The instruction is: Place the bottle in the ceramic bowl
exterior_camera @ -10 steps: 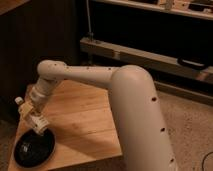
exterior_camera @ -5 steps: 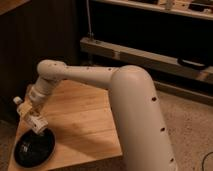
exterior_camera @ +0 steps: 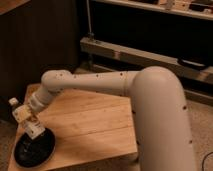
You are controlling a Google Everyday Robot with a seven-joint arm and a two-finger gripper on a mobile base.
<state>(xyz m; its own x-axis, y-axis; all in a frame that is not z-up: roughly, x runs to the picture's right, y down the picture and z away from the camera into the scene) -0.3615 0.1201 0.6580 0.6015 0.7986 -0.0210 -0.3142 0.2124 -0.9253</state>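
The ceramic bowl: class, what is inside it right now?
The ceramic bowl shows only dark glossy interior; the bottle is above its rim at the gripper, which covers part of the far edge.

The pincer [exterior_camera: 30,122] holds the bottle [exterior_camera: 18,111] above the ceramic bowl [exterior_camera: 35,149].

End effector [exterior_camera: 29,121] at worktop [exterior_camera: 95,125] left edge, above ceramic bowl [exterior_camera: 34,149] far rim. Bottle [exterior_camera: 19,111] at the end effector, tilted. Arm [exterior_camera: 100,82] spans the worktop's back. Centre and right planks open. Dark cabinet [exterior_camera: 35,45] close behind.
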